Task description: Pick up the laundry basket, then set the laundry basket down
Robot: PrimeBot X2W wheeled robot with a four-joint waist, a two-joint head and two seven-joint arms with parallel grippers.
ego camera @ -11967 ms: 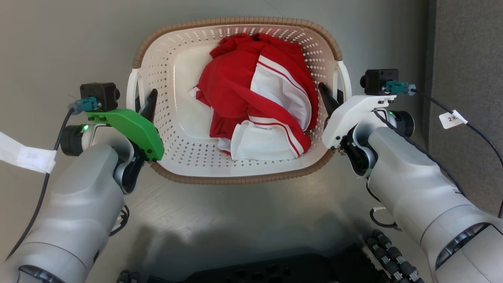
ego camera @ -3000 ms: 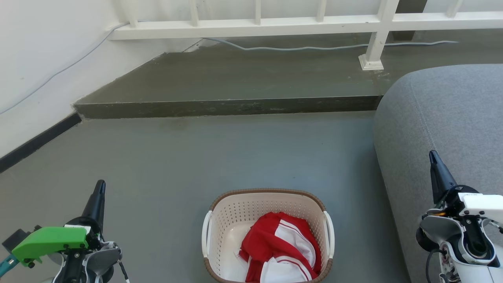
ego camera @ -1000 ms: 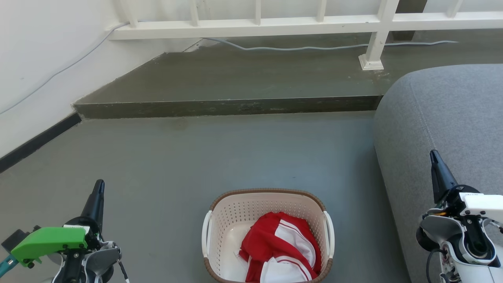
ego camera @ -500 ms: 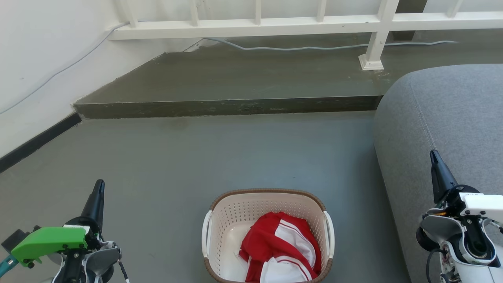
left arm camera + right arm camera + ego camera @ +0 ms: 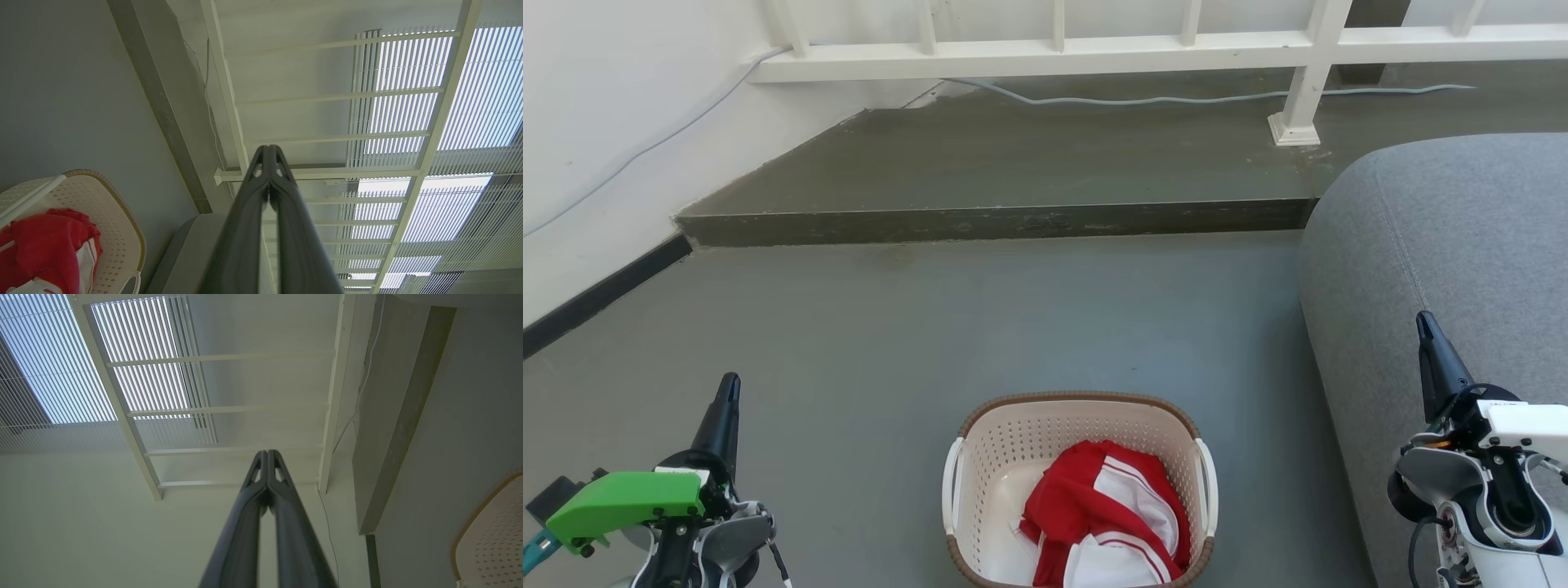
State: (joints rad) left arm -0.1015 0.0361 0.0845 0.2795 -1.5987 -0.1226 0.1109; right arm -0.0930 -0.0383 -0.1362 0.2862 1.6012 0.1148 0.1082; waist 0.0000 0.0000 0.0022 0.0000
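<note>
The laundry basket (image 5: 980,457), cream perforated plastic with a brown woven-look rim and white side handles, stands on the grey floor at the bottom centre of the head view, holding a red and white garment (image 5: 1107,523). My left gripper (image 5: 729,384) is raised at the lower left, well apart from the basket, fingers together and empty. My right gripper (image 5: 1423,320) stands at the lower right, also shut and empty, in front of the grey sofa. The left wrist view shows its gripper (image 5: 269,149) shut, with the basket (image 5: 122,228) at the lower left. The right wrist view shows the gripper (image 5: 267,454) shut and the basket's rim (image 5: 478,514).
A grey sofa (image 5: 1445,245) fills the right side. A raised step (image 5: 996,220) crosses the floor ahead, with a white railing (image 5: 1094,49) and a cable (image 5: 1143,100) behind it. A white wall (image 5: 596,139) with a dark skirting runs along the left.
Twelve seconds ago both grippers were at the basket's side handles, seen from close above. Since then the view has risen and the grippers stand apart from it. Nothing moved in the last three seconds.
</note>
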